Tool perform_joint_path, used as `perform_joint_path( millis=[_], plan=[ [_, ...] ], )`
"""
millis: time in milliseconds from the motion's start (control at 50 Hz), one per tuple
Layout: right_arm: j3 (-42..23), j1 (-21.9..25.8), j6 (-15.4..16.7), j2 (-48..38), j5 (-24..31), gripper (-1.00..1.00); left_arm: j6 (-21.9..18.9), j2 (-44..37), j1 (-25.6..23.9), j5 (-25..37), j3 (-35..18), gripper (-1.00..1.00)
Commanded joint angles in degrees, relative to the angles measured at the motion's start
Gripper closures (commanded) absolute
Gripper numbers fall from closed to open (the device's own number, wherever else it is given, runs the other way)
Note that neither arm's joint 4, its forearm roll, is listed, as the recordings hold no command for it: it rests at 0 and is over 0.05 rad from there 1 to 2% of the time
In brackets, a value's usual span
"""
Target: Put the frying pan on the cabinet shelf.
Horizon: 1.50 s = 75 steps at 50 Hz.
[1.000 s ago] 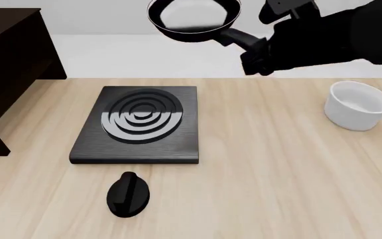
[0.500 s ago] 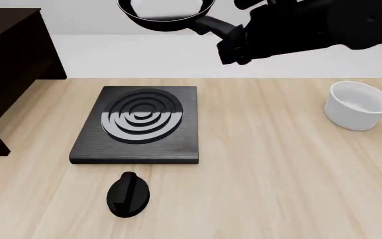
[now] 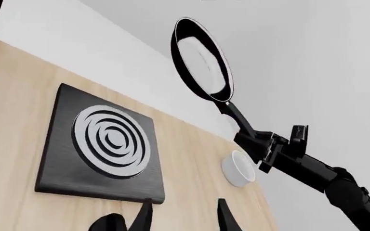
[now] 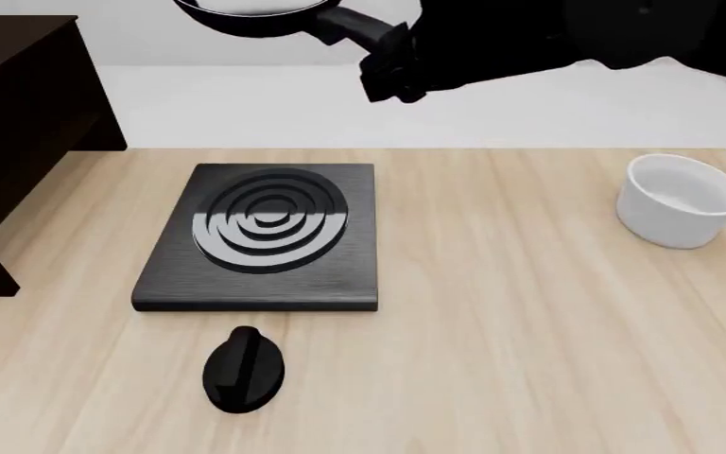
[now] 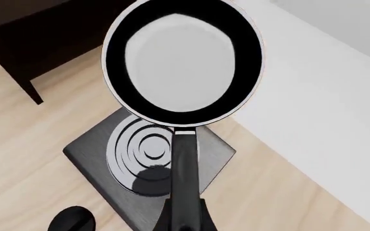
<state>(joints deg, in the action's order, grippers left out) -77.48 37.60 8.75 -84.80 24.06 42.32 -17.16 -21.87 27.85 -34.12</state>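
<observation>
The frying pan is in the air at the top of the front view, partly cut off by the frame edge, above and behind the stove plate. My right gripper is shut on its long black handle. The right wrist view shows the pan's pale inside from above, with the handle running into the gripper. The pan also shows in the left wrist view. The dark cabinet stands at the left; its top board lies left of the pan. My left gripper is open and empty, well above the table.
A black square stove plate with concentric rings lies on the table's middle left. A black knob lies in front of it. A white bowl stands at the right. The wooden table ends at a pale wall behind.
My right arm has carried the pan to the left and a little higher, toward the cabinet side. The stove plate, knob and bowl have not moved.
</observation>
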Motion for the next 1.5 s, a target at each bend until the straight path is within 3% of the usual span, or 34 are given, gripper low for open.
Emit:
perform_joint_path(
  millis=[20, 340, 400, 660, 800, 1240, 1300, 1360, 1500],
  plan=[
    [-4.74, 2.23, -1.22, -1.33, -0.18, 1.0, 3.69, -2.71, -1.9, -1.86, -2.62, -1.0],
    [-6.26, 4.38, -1.67, -3.13, -0.66, 1.0, 6.34, -3.69, -5.93, -3.28, -3.3, -1.0],
    [-6.49, 4.77, -1.8, -3.33, -0.61, 1.0, 8.72, -3.41, -4.99, -4.1, -4.32, -1.0],
    [-7.23, 9.19, -3.15, -4.39, -0.52, 1.0, 11.84, -0.6, -4.91, -2.7, -6.18, -1.0],
    [-7.38, 10.82, -3.84, -4.95, -1.21, 1.0, 13.13, 0.37, -6.04, -3.43, -4.09, -1.0],
    [-7.78, 16.1, -4.28, -6.72, -2.58, 1.0, 12.6, 0.46, -5.88, -3.0, -5.13, -1.0],
    [-8.0, 16.19, -4.24, -6.31, -2.58, 1.0, 9.31, -0.36, -4.53, -2.02, -7.04, -1.0],
    [-7.6, 16.56, -3.82, -5.83, -2.8, 1.0, 11.54, 0.01, -4.18, -2.75, -5.59, -1.0],
    [-6.45, 17.75, -4.0, -4.55, -3.42, 1.0, 10.24, -0.36, -4.14, -2.29, -6.6, -1.0]
  ],
)
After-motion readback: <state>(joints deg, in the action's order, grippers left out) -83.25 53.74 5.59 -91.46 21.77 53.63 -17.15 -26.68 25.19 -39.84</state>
